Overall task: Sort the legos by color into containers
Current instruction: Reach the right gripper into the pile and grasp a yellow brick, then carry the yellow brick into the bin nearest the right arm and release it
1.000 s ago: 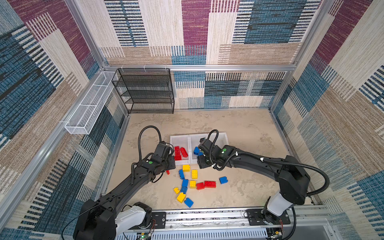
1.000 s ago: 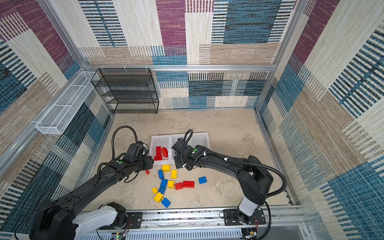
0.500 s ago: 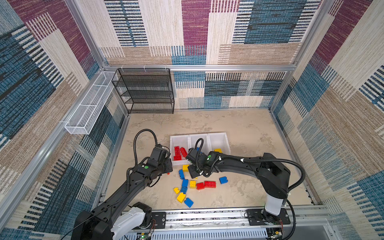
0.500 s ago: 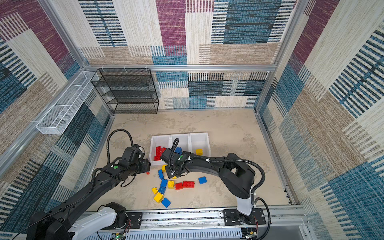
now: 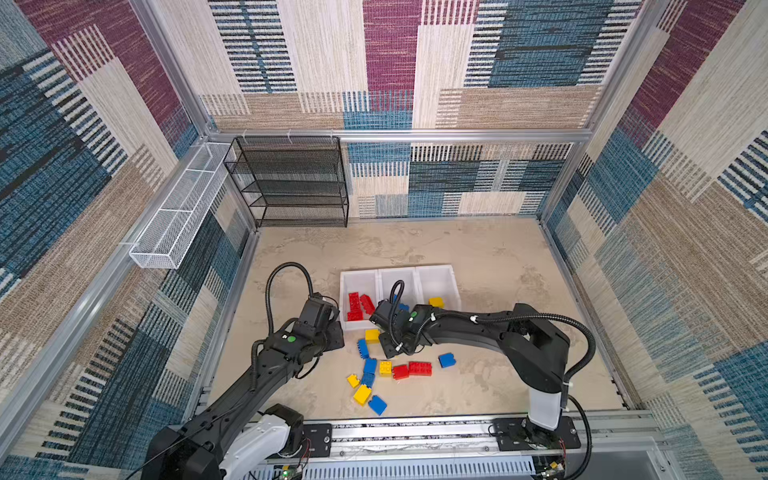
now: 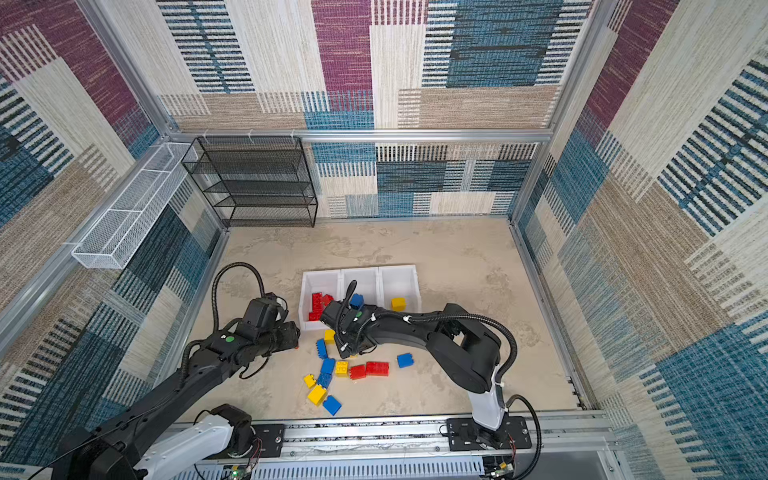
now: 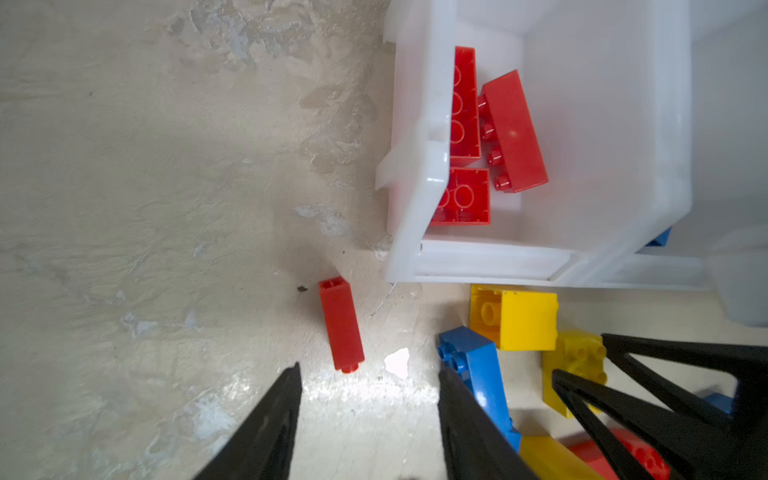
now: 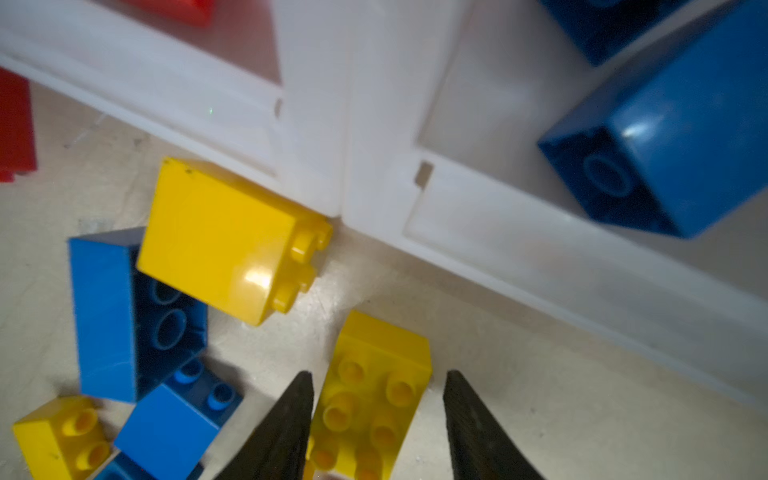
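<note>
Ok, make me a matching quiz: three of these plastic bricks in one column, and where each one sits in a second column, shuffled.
1. slim red plastic brick
2. oblong yellow plastic brick, studs up
3. blue plastic brick, tipped on its side

A. inside the middle white plastic bin
B. between the fingers of the right gripper
C. on the beige table, ahead of the left gripper

Pairs: 1-C, 2-B, 3-A.

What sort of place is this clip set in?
Probably a lab robot cell: patterned fabric wall panels in a silver aluminium frame, and two black arms bolted to a metal rail.
</note>
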